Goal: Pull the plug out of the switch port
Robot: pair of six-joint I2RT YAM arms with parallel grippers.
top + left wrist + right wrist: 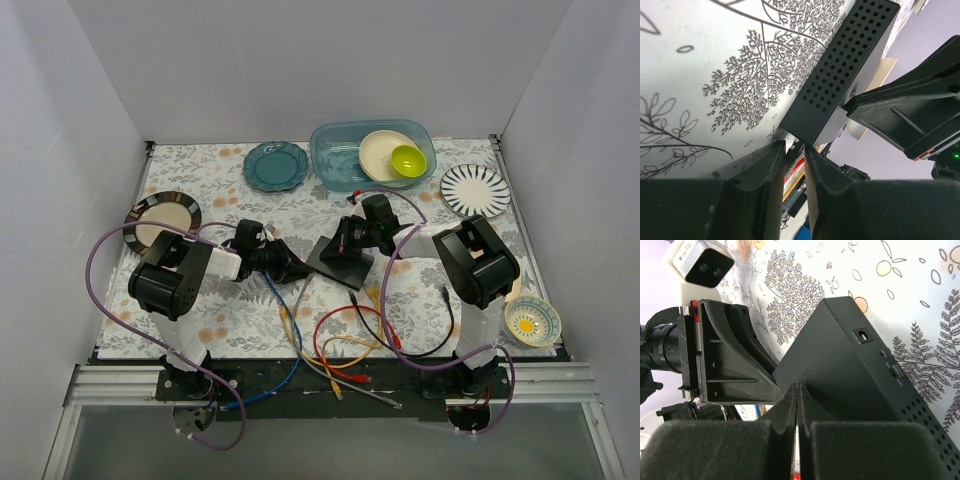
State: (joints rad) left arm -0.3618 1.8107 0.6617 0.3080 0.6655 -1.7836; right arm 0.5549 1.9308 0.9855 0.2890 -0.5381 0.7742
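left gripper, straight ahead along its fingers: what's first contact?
The switch, at its near corner, just off the left gripper tips. The gap looks tiny, though depth is unclear.

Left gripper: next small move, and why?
Probably close the left gripper fully before any pull. Its fingers stand slightly apart at the switch box's corner, cables showing in the gap; whether they grip anything can't be told. The right gripper, shut, rests on the box top.

Robotics lab booth, plain white walls [300, 60], aluminium rail [110, 385], floral-covered table [225, 190], loose cables [340, 345]
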